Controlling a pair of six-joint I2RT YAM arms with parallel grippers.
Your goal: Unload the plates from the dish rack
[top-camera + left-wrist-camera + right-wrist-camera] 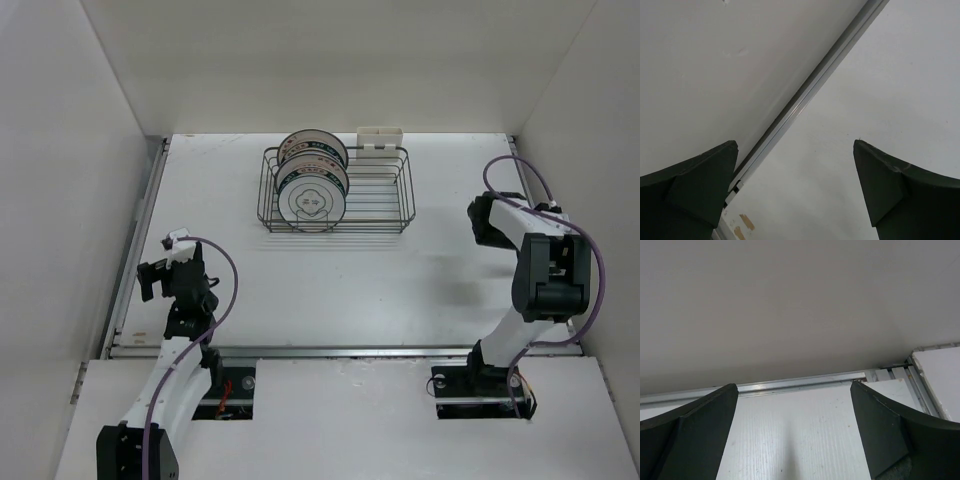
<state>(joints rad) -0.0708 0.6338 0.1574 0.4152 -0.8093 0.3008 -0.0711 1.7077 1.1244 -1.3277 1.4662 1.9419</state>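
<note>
The dark wire dish rack [385,215] stands at the back middle of the table, a cream holder [380,139] clipped to its far edge. Several round plates [312,192] with dark patterned rims stand upright in its left half, faces toward me. My left gripper [155,272] is open and empty at the table's left edge, far from the rack; its wrist view [795,145] shows only wall, rail and table. My right gripper [481,222] is open and empty to the right of the rack; its wrist view [794,385] shows bare table and a rail.
White walls enclose the table on the left, back and right. A metal rail [805,95] runs along the left wall's foot, another [800,382] ahead of the right gripper. The rack's right half holds nothing.
</note>
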